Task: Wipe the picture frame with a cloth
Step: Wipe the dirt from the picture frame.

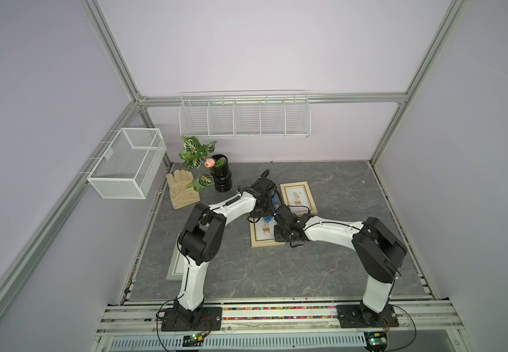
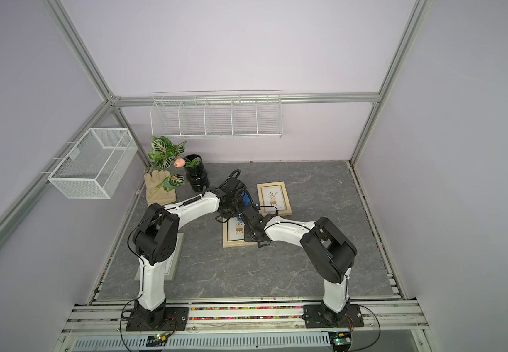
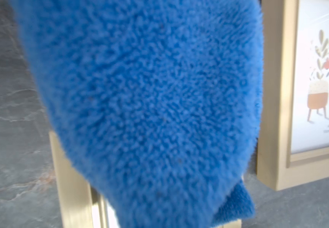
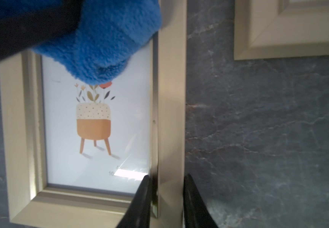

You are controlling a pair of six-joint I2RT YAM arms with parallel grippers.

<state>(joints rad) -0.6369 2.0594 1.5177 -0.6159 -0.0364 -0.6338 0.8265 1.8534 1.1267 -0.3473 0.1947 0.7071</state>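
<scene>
Frame (image 4: pixel 171 94) lies flat, long axis front-to-back; right fingers (image 4: pixel 142 197) pinch its rail, left fingers (image 4: pixel 27 27) clamp cloth (image 3: pixel 149 98)

Probably a robotics lab cell, aluminium-profile frame (image 1: pixel 353 98), plain lilac walls (image 1: pixel 262 45), arms (image 1: pixel 192 274) bolted to slotted rail (image 1: pixel 277 313)

Left wrist view: the cloth (image 3: pixel 144 102) is showing blurred, overrunning the picture's edge and covering most of the picture frame (image 3: pixel 71 177); a second frame (image 3: pixel 274 118) is being cropped. In both top views the left arm (image 1: pixel 231 207) and right arm (image 1: pixel 332 233) are masking the picture frame's far half, and the left arm is covering part of a grey frame (image 1: pixel 174 271). The right pincer (image 4: pixel 167 177) is being cropped at its base. Print captions are proving illegible.
</scene>
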